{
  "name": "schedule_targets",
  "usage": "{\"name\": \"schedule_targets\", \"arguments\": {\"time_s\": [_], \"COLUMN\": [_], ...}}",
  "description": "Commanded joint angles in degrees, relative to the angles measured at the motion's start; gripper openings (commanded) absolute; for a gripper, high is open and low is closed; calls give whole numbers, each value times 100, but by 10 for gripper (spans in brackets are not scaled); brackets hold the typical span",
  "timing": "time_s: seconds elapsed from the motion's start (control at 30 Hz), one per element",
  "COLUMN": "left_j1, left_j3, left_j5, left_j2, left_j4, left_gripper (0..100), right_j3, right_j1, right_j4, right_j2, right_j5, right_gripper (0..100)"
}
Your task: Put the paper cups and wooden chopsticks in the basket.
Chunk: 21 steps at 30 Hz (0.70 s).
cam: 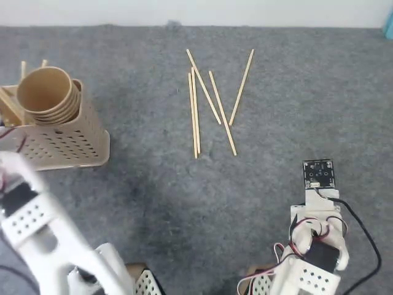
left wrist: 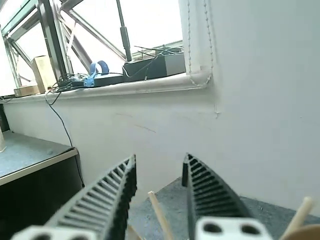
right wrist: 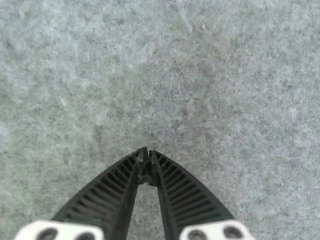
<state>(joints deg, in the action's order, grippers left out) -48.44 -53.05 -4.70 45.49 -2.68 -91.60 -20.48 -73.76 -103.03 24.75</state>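
Left hand [left wrist: 159, 165] is spread, a pale wooden chopstick tip [left wrist: 158, 216] just beyond its gap. Right hand [right wrist: 148, 159] (pressed together) has five loose wooden chopsticks [cam: 205, 90] lying well ahead.

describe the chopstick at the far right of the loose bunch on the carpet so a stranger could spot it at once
In the high view, five loose chopsticks lie on the grey carpet, right of the basket holding the paper cups. The rightmost chopstick is at that bunch's edge. It alone tips its far end rightward; the others run nearly straight or tip left.
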Motion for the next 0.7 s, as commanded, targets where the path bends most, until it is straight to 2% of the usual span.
{"name": "schedule_targets", "arguments": {"time_s": [0.0,0.1,0.2,0.3,0.37,0.47,0.67], "left_j1": [-53,-35,132,791,1477,2435,3156], "left_j3": [57,57,13,-66,-198,-611,-1789], "left_j5": [9,378,527,519,527,519,510], "left_j2": [1266,2444,3622,4589,5090,5407,4519], "left_j4": [1248,2822,4765,6444,7226,7604,6558], "left_gripper": [121,122,123,123,123,123,123], "right_j3": [44,44,44,44,44,44,44], "right_j1": [-66,-75,-75,-75,-75,-75,-75], "right_j4": [-48,-48,-48,-48,-48,-57,-57], "right_j2": [-92,-92,-92,-92,-92,-92,-84], "right_j5": [88,88,88,88,88,88,79], "right_gripper": [8,8,8,8,8,8,8]}}
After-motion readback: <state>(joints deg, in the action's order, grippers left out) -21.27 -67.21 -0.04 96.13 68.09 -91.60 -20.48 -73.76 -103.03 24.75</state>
